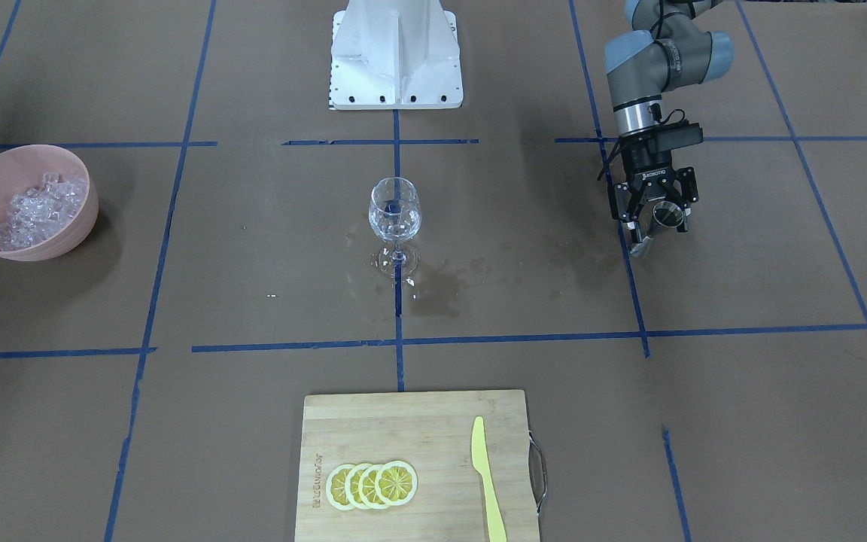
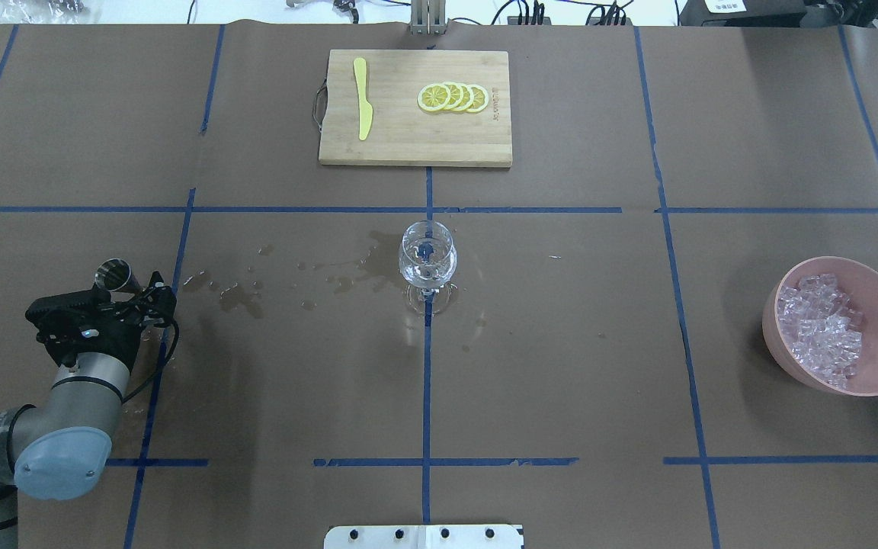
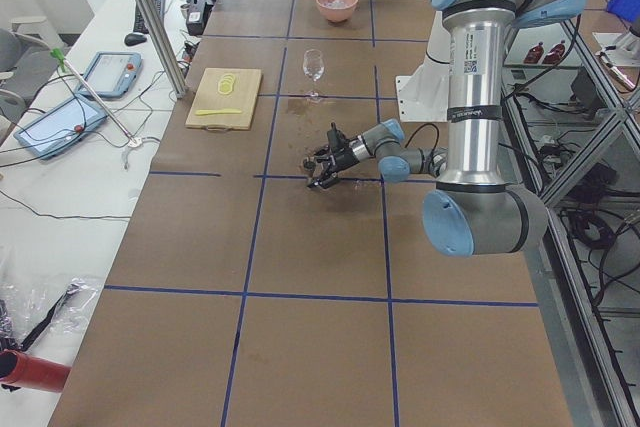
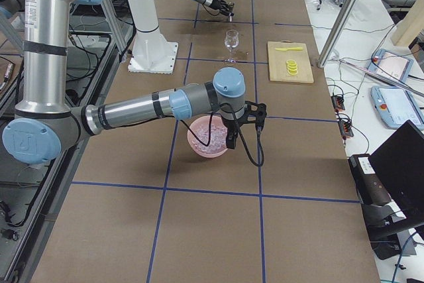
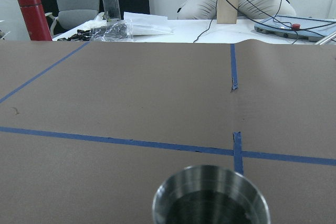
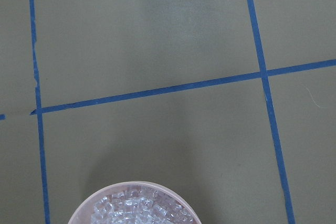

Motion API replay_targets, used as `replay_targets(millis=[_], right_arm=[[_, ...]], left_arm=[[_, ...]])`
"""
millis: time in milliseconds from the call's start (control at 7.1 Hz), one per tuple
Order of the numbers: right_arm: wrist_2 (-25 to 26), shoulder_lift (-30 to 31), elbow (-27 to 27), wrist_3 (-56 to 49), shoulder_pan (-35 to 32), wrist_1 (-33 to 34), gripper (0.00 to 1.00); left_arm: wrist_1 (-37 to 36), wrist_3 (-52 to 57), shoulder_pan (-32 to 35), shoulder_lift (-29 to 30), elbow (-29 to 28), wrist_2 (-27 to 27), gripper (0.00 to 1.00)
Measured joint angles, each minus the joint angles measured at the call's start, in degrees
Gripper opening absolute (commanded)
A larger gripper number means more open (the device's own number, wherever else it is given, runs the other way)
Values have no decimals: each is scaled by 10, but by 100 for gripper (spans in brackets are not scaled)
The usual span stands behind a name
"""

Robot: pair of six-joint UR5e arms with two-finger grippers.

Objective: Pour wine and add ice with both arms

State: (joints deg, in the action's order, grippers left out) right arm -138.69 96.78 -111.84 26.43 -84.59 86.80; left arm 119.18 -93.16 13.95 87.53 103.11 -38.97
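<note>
**Steel cup in the left jaws, ice in the pink bowl**

Brown paper covers the surface. On my left arm the left jaws are closed around a small steel cup. Through the left wrist camera I see its round rim right below the lens. The wine glass stands upright well apart from those jaws, off toward the robot's right, with wet stains on the paper between them. The ice lies heaped in a pink bowl, farther out beyond the glass. In the right side view my right arm reaches to that bowl and the right jaws hang at its edge. They are open. The right wrist camera shows the ice just beneath it.
</note>
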Motion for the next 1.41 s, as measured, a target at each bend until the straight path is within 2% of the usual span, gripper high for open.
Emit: replay_targets(millis=[422, 563, 845, 1408], right_arm=[[1, 3, 0, 0, 0, 0, 100], [1, 3, 0, 0, 0, 0, 100], [1, 4, 0, 0, 0, 0, 100], [1, 5, -1, 0, 0, 0, 100]], left_arm=[[-1, -15, -6, 9, -13, 21, 61], [-1, -16, -6, 9, -14, 24, 57], [-1, -18, -7, 10, -15, 26, 53], [-2, -29, -8, 9, -22, 56, 53]])
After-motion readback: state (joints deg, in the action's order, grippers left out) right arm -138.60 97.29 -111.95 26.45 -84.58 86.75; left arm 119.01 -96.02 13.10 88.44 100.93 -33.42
